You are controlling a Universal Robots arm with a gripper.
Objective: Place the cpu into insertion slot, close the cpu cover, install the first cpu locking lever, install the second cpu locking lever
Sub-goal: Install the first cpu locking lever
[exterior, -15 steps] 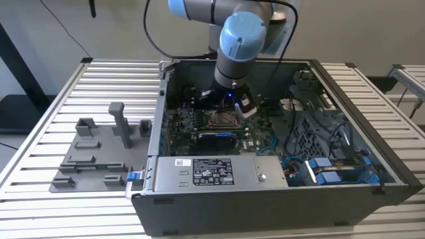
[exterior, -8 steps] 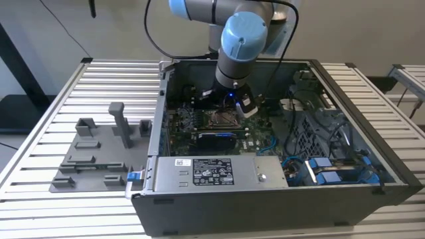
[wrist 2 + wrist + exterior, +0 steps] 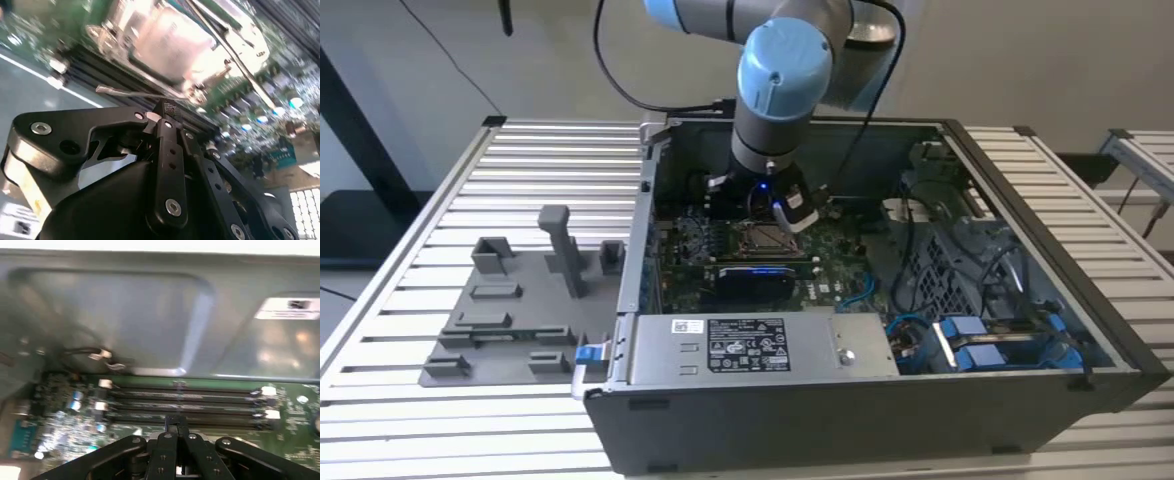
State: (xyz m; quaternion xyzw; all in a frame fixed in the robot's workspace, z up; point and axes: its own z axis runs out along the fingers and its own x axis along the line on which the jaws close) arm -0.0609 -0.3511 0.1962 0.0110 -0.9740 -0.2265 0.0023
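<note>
Jaws pressed together above the green board (image 3: 290,415), with nothing between them.
In the second wrist view a thin steel lever (image 3: 130,92) lay just ahead of the black fingertips (image 3: 165,109), with the silver-rimmed insertion slot (image 3: 170,42) beyond it. Whether its glossy square centre was the cpu could not be told. The first wrist view showed ribbed black memory slots (image 3: 185,402) ahead.

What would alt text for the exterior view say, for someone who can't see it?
A blue-and-grey robot arm reaches down into an open computer case, its end close above the insertion slot on the green circuit board. A grey tray of holders lies on the slatted table at the exterior view's left.
</note>
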